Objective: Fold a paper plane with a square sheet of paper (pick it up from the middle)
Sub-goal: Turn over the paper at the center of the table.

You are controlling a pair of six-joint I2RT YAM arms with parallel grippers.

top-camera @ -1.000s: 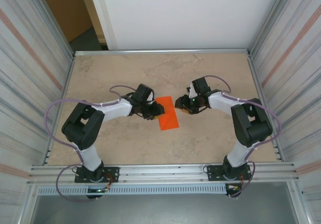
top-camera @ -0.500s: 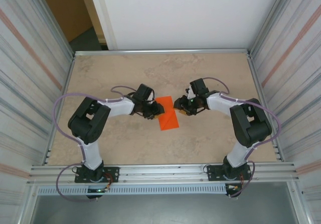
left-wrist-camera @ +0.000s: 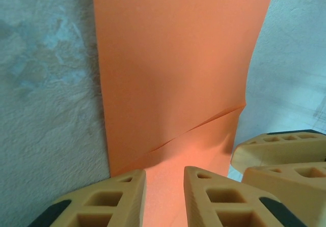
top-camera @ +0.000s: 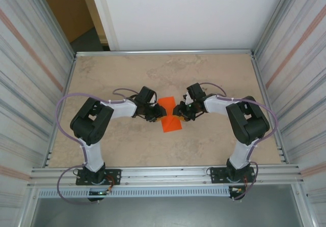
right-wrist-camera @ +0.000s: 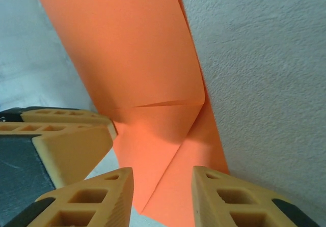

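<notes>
The square sheet of paper (top-camera: 171,116) is bright orange and lies on the table as a folded oblong, not in a paper plane shape. A corner flap with a slanted crease shows in the left wrist view (left-wrist-camera: 173,59) and the right wrist view (right-wrist-camera: 127,49). My left gripper (top-camera: 158,116) stands over the paper's left edge, its fingers (left-wrist-camera: 102,201) a narrow gap apart with flat paper between them. My right gripper (top-camera: 179,112) is at the paper's right edge, jaws wider apart above the flap (right-wrist-camera: 163,186). The two grippers nearly touch; the right one's fingers (left-wrist-camera: 285,155) show in the left wrist view.
The beige marbled tabletop (top-camera: 168,74) is bounded by a metal frame and corrugated side walls (top-camera: 30,84). Both arms bend inward towards the table's middle, with looping cables (top-camera: 63,110) beside them.
My right gripper has moved left onto the paper's right edge and its jaws have narrowed. The left arm's elbow shifted slightly; its gripper stays at the paper's left edge.
</notes>
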